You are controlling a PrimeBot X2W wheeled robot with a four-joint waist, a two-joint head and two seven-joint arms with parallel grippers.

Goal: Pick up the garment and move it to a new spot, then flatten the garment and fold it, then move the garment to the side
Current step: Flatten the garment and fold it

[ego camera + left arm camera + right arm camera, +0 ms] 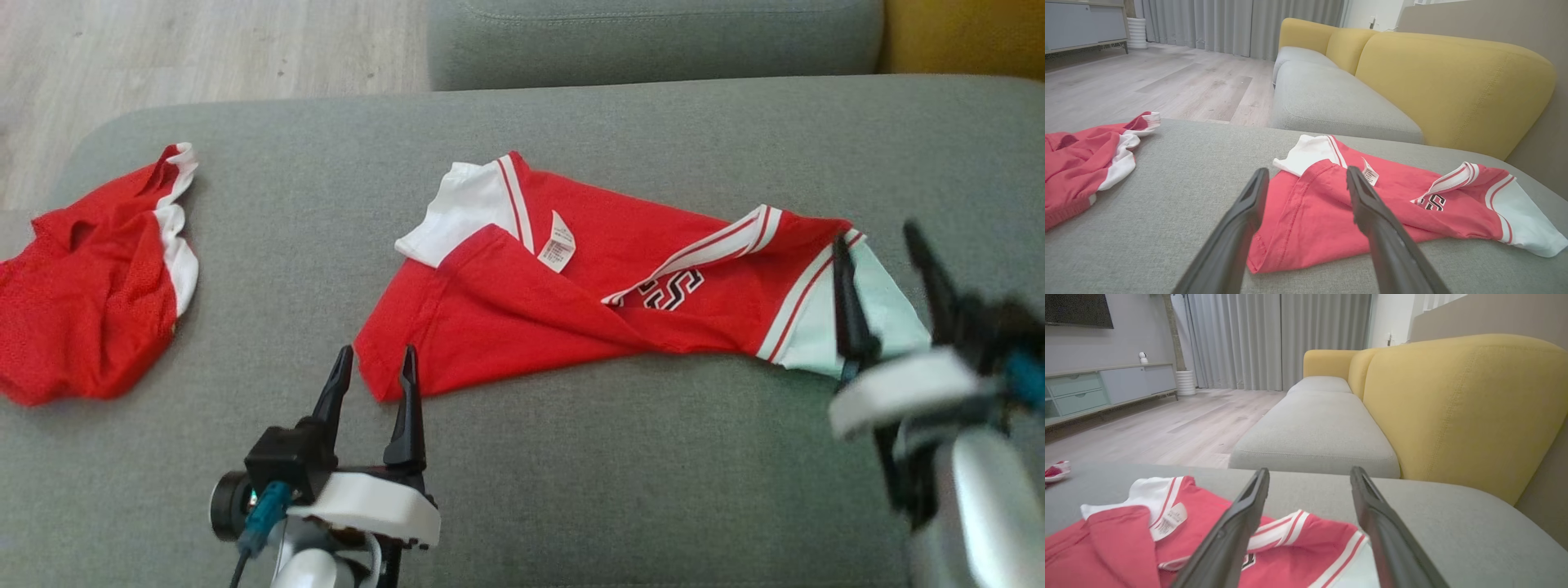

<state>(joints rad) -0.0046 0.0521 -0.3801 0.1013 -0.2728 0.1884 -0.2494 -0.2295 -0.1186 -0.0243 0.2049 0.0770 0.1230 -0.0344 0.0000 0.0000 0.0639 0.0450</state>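
Grey seat point(571, 474) of a sofa carried the shirt point(571, 310) near its middle, crumpled, red with white sleeves and a label point(558, 242) turned up. Left gripper point(377, 353) was at the near left hem, fingers apart with nothing held; I could not tell whether they touched the cloth. Right gripper point(875, 235) was over the right sleeve, fingers apart too, holding nothing. Head view gave both grippers together, and a second red garment point(90, 294) well to the left. Wrist views added the room: a yellow backrest point(1461, 408), grey curtains point(1274, 339), wood floor point(1167, 81), and, from the right wrist, a low cabinet point(1106, 384).
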